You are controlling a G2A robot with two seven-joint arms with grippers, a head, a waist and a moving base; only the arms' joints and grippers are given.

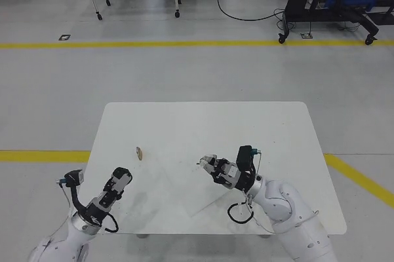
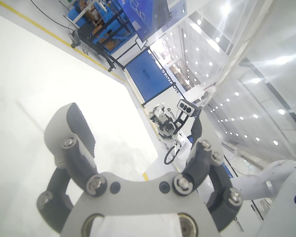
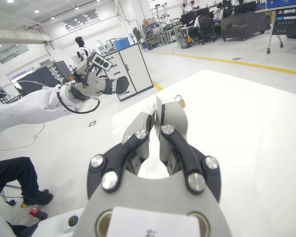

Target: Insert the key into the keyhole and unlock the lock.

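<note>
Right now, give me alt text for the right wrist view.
The right gripper is shut on the key above the white table. The padlock lies beyond it, and the left gripper is open farther off.

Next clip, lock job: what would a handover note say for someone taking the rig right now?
Left claw: open, empty, over the white rectangular table at its near edge.
Right claw: shut, apparently pinching a small thin metal key at its tips, above the table.
Small brass padlock with silver shackle: on the table, nearer the left claw, untouched.
Done: key apparently picked up. Left: insert it, turn, unlock.
</note>
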